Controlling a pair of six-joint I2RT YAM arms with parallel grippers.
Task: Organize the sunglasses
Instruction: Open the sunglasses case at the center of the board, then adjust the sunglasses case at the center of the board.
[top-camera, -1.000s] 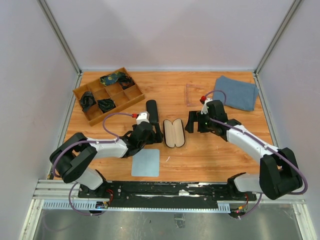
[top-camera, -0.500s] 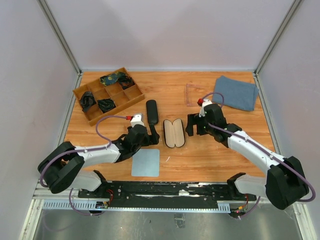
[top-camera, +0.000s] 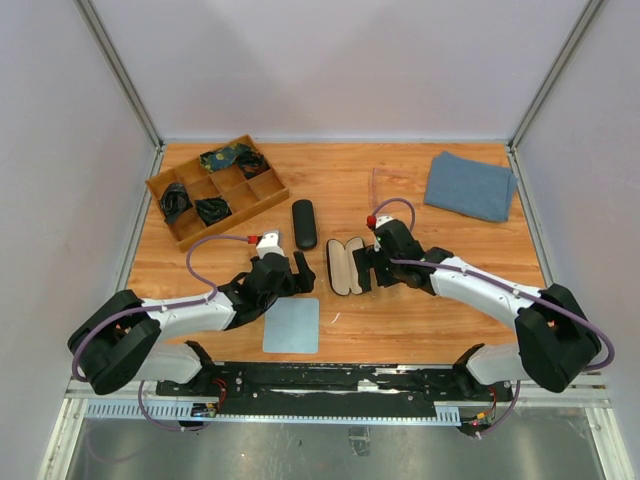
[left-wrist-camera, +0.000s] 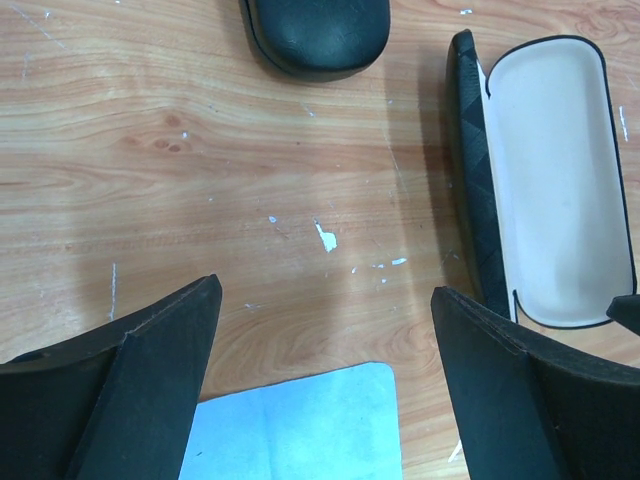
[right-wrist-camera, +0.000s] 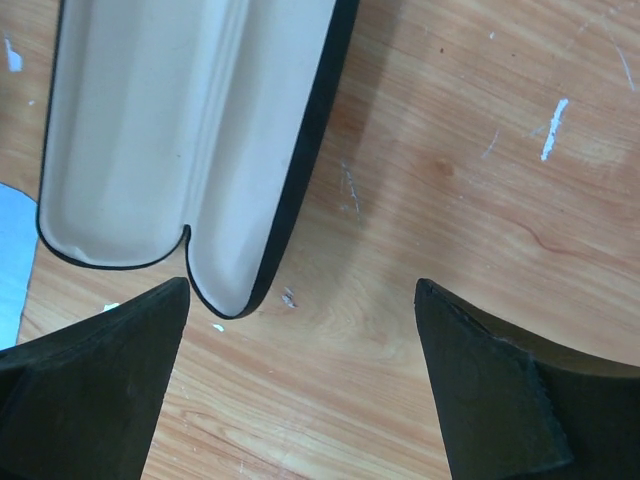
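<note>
The pale translucent sunglasses (top-camera: 380, 187) lie at the back of the table, faint against the wood and well behind my right gripper. I cannot pick out a black pair; dark items fill some tray compartments. An open black case (top-camera: 346, 265) with a cream lining (right-wrist-camera: 180, 130) lies at the centre. My right gripper (top-camera: 363, 270) is open at its right side, one finger by the case's near end (right-wrist-camera: 300, 290). My left gripper (top-camera: 298, 273) is open over bare wood and the corner of a light blue cloth (left-wrist-camera: 300, 425), left of the open case (left-wrist-camera: 550, 180).
A closed black case (top-camera: 304, 223) (left-wrist-camera: 315, 35) lies beyond the left gripper. A wooden compartment tray (top-camera: 235, 219) sits at the back left. A folded grey-blue cloth (top-camera: 470, 185) lies at the back right. The light blue cloth (top-camera: 291, 325) is near the front edge.
My left gripper has moved only a little, still near the closed case. My right gripper has moved left and nearer, up to the open case's right side.
</note>
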